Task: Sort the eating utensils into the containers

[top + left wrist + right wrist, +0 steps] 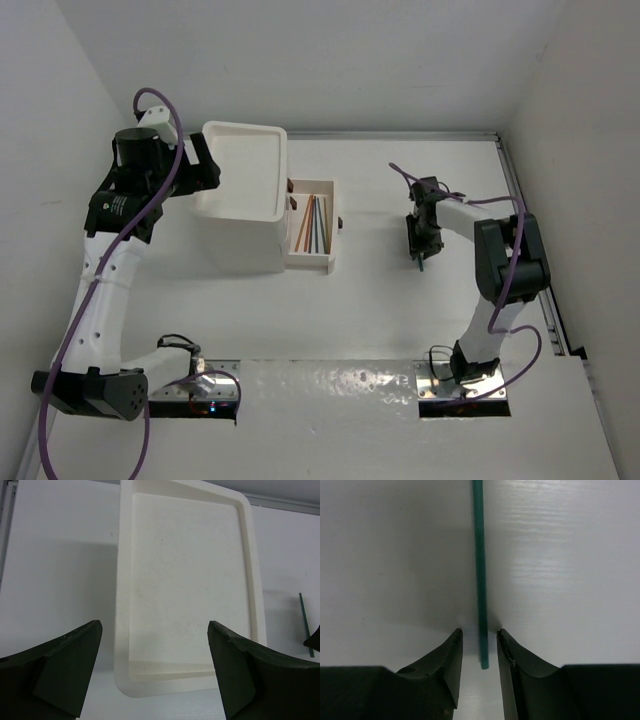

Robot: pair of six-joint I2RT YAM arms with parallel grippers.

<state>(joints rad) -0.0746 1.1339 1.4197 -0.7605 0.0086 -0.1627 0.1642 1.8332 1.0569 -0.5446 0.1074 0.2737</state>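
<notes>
The teal stick (479, 555) lies on the table (570, 555) between the narrow, not yet closed jaws of the right gripper (479, 632). Its long axis points to 12 o'clock. The open drawer (309, 262) is far at 9 o'clock.

White arm links (98, 290), black joint housings (510, 258), looping purple cables (150, 91), shiny metal base plates (470, 385)

tall unit (245, 245) beside left hand (207, 165), open drawer (312, 264) jutting toward right hand (418, 250)
</notes>
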